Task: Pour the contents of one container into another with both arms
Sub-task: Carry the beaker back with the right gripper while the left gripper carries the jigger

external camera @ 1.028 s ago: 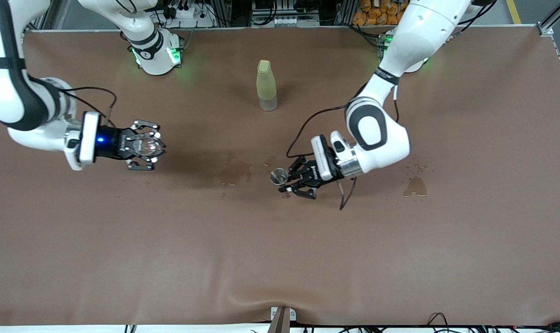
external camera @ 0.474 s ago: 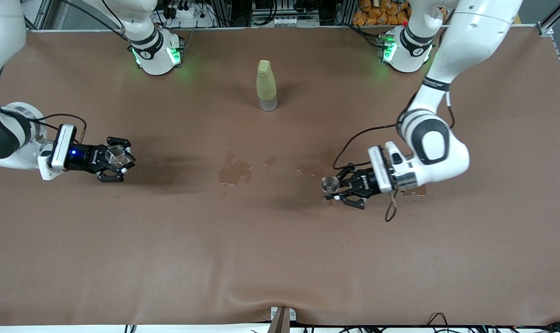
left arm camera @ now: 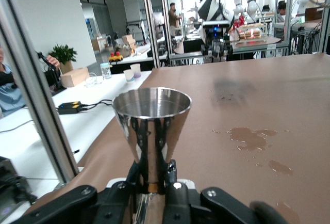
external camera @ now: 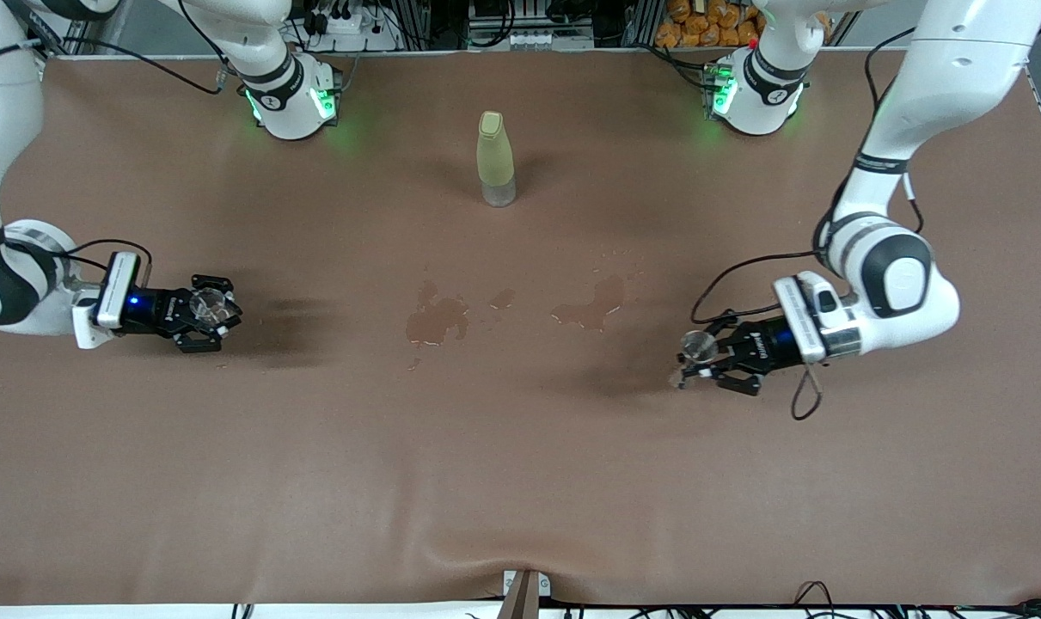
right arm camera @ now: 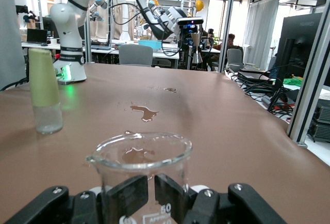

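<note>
Table (external camera: 520, 481): brown mat covering the whole work surface, with a soft ridge in it at the edge nearest the front camera.
Left arm (external camera: 933, 103): white with black joint bands, reaching from its base out to its own end of the table, forearm bent well above the mat.
Right arm (external camera: 4, 215): white with black bands, reaching down at its own end of the table, wrist lying nearly level.
Bottle (external camera: 495, 158): tall, yellow-green with a clear base, standing upright midway between the two bases, well apart from both grippers; it also shows in the right wrist view (right arm camera: 44, 91).
Wet patches (external camera: 438, 316): several dark stains on the mat in the middle of the table, nearer to the front camera than the bottle; one more (external camera: 593, 305) lies toward the left arm's end.
Left gripper (external camera: 701, 361): black, well above the mat at the left arm's end, jaws closed on the stem of the metal cup.
Right gripper (external camera: 209, 311): black, well above the mat at the right arm's end, jaws closed on the glass cup.
Metal cup (left arm camera: 152, 126): shiny, cone-shaped, round rim up, held upright in the left gripper (left arm camera: 157, 180).
Glass cup (right arm camera: 140, 164): clear, with a pouring lip, upright in the right gripper (right arm camera: 152, 193); printed markings show on its wall.
</note>
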`<action>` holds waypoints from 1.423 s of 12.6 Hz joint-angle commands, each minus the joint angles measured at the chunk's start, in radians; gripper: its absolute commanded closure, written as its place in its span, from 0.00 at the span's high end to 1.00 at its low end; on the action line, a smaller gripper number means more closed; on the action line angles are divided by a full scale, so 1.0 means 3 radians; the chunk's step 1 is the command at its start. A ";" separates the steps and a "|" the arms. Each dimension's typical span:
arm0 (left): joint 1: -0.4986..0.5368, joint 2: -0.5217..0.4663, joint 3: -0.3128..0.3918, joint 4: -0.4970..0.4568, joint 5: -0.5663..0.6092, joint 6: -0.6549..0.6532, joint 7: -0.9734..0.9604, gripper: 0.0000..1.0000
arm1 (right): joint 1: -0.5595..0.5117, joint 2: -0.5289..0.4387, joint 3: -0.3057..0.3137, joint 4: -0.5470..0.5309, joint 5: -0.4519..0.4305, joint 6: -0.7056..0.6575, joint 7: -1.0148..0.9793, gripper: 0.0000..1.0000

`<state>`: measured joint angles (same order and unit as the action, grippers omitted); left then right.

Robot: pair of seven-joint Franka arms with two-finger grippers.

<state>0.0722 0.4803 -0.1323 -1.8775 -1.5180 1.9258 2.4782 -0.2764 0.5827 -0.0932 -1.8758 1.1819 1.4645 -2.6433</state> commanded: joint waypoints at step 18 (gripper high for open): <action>0.1191 0.0275 0.0012 -0.0706 0.0580 -0.0728 0.0662 0.00 | -0.0101 0.0993 0.0050 0.0511 -0.0222 0.0466 -0.0623 0.00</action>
<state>0.4114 0.5841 -0.1251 -2.0632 -1.3762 1.7114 2.6623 -0.2801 0.8600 -0.0935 -1.7470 1.1378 1.5911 -2.7400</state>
